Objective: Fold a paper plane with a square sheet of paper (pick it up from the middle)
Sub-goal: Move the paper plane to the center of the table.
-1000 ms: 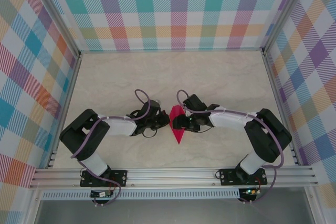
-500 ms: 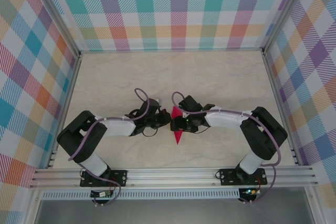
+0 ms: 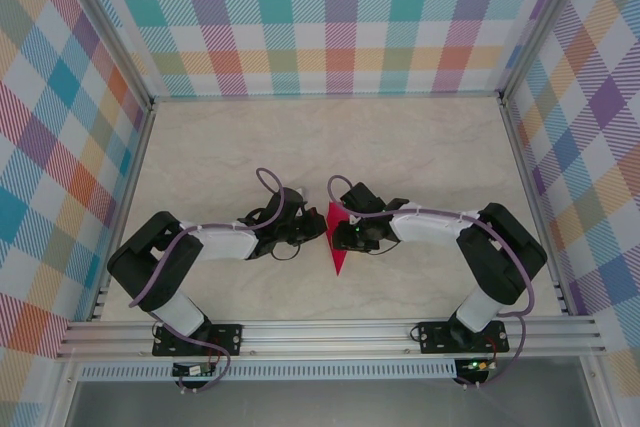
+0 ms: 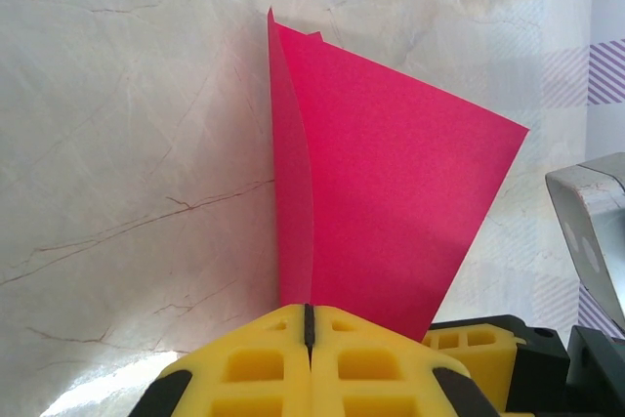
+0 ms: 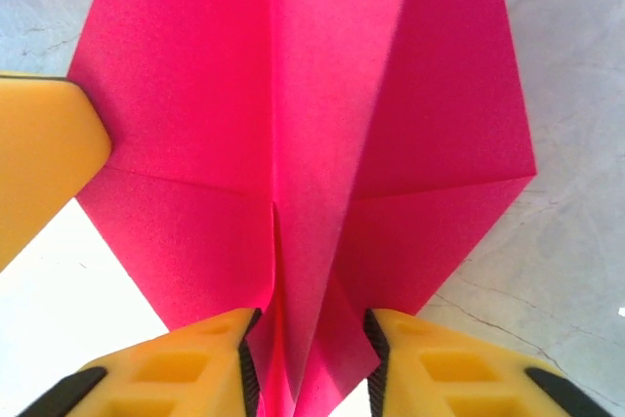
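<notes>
Three plaid walls (image 3: 320, 17) in pastel pink, teal, orange and purple checks close in a pale cream, marble-veined tabletop (image 3: 400, 147), with a ribbed aluminium rail (image 3: 330, 332) along its near edge. Just beyond the rail's middle sits the slim, pointed magenta-pink paper plane (image 3: 338, 252), its tip pointing toward the rail. Reaching in from above the rail's left half, the left gripper (image 4: 308, 312) has its yellow pads pressed together on the plane's edge, holding it. From above the rail's right half, the right gripper (image 5: 311, 344) sets its pads narrowly either side of the centre crease; whether they pinch it I cannot tell.
</notes>
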You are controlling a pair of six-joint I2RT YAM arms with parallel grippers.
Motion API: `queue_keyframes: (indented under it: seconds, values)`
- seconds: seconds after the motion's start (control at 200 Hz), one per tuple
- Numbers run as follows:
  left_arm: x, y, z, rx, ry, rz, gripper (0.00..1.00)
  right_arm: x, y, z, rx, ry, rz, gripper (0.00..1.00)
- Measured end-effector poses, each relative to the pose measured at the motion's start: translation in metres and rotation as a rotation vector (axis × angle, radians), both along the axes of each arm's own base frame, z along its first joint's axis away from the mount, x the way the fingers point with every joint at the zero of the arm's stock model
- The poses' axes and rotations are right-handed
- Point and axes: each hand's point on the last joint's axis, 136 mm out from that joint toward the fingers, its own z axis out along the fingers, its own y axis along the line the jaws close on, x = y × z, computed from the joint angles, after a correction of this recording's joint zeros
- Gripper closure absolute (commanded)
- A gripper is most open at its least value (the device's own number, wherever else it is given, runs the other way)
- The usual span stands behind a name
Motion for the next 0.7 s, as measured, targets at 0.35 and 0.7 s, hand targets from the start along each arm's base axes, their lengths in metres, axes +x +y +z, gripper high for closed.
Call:
queue_keyframes:
  seconds: [0.35,0.7]
  values:
    - [0.0,0.0,0.0,0.0,0.0,0.0,1.0,0.001,-0.001,0.0,-0.001,0.007,-0.026,0.75]
    - [-0.003,0.013,0.0,0.052,0.031,0.044,0.46,0.004,-0.007,0.0,-0.033,0.005,-0.077,0.86]
